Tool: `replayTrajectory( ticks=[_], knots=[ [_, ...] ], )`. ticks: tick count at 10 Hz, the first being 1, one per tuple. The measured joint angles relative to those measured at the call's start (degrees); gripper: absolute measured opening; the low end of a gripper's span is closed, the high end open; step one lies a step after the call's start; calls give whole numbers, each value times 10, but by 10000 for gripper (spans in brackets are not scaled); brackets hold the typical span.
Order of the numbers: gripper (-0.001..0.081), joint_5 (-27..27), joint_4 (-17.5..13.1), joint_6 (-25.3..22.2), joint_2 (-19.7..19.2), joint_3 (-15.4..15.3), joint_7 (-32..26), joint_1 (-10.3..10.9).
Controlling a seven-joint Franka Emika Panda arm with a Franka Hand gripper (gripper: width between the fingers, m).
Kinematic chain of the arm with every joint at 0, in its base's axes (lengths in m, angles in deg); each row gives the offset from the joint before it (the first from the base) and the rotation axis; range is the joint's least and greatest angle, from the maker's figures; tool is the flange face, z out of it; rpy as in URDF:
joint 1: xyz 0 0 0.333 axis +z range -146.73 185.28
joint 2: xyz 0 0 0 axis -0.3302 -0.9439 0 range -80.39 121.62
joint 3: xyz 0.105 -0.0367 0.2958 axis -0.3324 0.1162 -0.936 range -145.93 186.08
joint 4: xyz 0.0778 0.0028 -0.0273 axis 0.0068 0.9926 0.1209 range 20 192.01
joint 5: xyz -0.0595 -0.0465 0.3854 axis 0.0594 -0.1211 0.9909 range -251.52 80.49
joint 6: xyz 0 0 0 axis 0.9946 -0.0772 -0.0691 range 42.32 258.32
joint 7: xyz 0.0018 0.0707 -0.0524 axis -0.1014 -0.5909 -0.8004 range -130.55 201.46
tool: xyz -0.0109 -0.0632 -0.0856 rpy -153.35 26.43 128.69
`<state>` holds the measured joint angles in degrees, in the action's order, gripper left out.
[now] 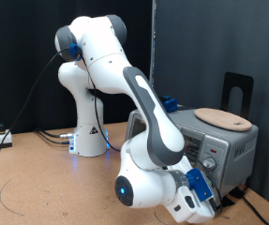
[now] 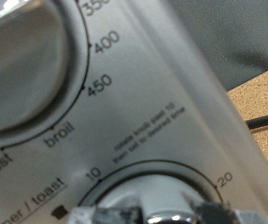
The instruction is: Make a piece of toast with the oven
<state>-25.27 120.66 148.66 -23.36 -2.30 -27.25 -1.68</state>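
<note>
A white Franka arm [image 1: 106, 70] rises from its base toward the exterior view's left and bends down across the middle of the frame, its wrist lowered in front of the oven [image 1: 214, 145], a silver-grey box standing on the brown bench [image 1: 40, 183] at the exterior view's right. The gripper [image 1: 201, 187], trimmed in blue, sits at the oven's front control panel, low on that face. A round tan wooden board [image 1: 223, 118] lies flat on the oven's top, and a black stand [image 1: 237, 89] rises behind it against the dark backdrop. Cables [image 1: 22, 141] trail over the bench by the arm's base at the exterior view's left. Seen from the wrist, the camera is pressed close to the panel: an upper knob [image 2: 26, 56] is ringed with markings reading 350, 400, 450, broil and toast, while a second knob [image 2: 157, 201] below it carries a scale of 10 and 20 under small print about rotating the knob. Grey fingertips [image 2: 208, 213] show at the picture's edge on either side of that second knob, the jaws appearing to pinch it, though the contact itself is blurred. The piece of toast is out of sight in both views, and the oven's door and rack are hidden behind the arm.
</note>
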Motion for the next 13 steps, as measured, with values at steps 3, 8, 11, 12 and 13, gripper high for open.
replayTrajectory(
  ticks=[3, 8, 11, 12, 13],
  knots=[
    [101, 3, 1, 0, 0, 0, 2, 0],
    [235, 10, -12, 29, 0, 1, 9, 1],
    [575, 9, -68, 48, -27, 1, 39, 4],
    [575, 5, -94, 46, -42, 2, 59, 5],
    [734, -3, -122, 32, -57, 3, 85, 5]
  ],
)
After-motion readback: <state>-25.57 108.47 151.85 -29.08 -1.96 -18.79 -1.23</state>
